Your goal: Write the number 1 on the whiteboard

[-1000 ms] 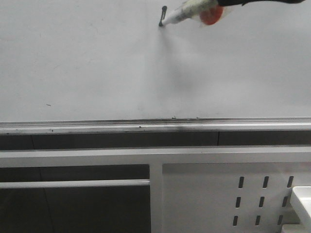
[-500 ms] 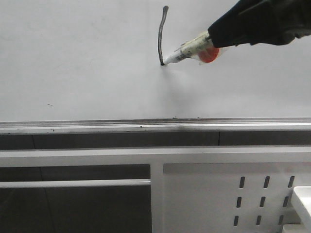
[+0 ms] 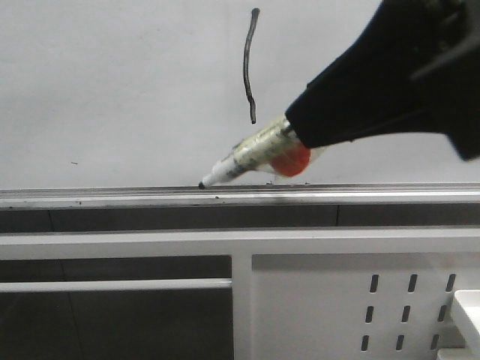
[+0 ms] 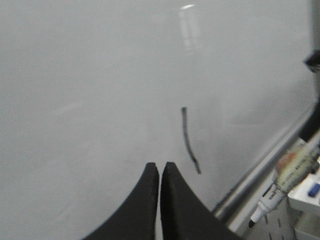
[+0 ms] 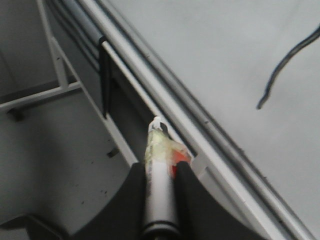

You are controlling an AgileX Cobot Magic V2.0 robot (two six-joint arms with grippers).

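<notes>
Stroke: the number 1 [image 3: 249, 66] stands on the whiteboard [image 3: 112, 90] as a thin, slightly wavy black line, its long axis near-vertical, its lower end above and just beyond the pen tip.
Right jaws: the right gripper [image 5: 161, 186] is clenched on the marker pen [image 3: 247, 158], which sticks out ahead of the jaws and slants down toward the silver ledge [image 3: 112, 196].
Tip: judged from the front view, it hangs at the ledge, apart from the stroke and apparently off the writing surface.
Left jaws: the left gripper [image 4: 160, 172] has its fingers pressed together on nothing, with the stroke just ahead of them.
Nearer arm: the right one holds the pen, so any further move falls to it.
Progress: the digit looks complete; what remains seems to be taking the pen away.
Front view: the pen's slant against the ledge.
Left wrist view: the whole stroke, unblocked, with the pen off to one side.
Right wrist view: the grip on the barrel.
</notes>
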